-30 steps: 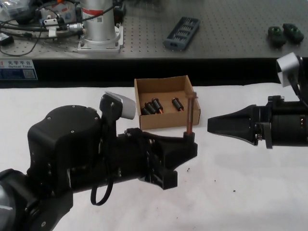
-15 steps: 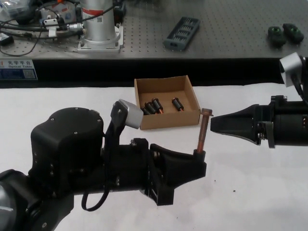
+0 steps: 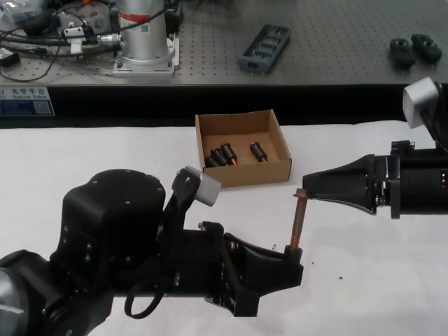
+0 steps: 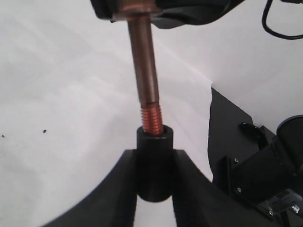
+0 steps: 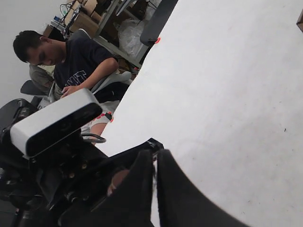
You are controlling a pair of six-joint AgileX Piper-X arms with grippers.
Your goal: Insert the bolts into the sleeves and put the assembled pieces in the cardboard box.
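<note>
Carrying its load, the left claw [image 3: 294, 250] has swung away from the front of the cardboard box [image 3: 243, 175] and nearer the camera, bringing the bolt [image 3: 299, 218] right under the tip of the right claw [image 3: 306, 187], which has hardly shifted. Up close, the left claw [image 4: 155, 172] pinches a short black sleeve [image 4: 154, 142] by its sides, and the copper-coloured bolt [image 4: 142, 61] stands upright with its threaded end just inside the sleeve's mouth; most of the shank is clear above it. The right claw [image 5: 155, 165] has its fingers pressed together, the tip touching the bolt's head, though I cannot tell if it bears down on it. Behind them, the box sits on the white counter [image 3: 364, 280] with several finished pieces [image 3: 224, 155] lying inside. I judge the step in hand to be the insertion, barely begun. Next, the bolt wants pushing straight down along the sleeve's axis; any tilt could jam the thread at the rim
</note>
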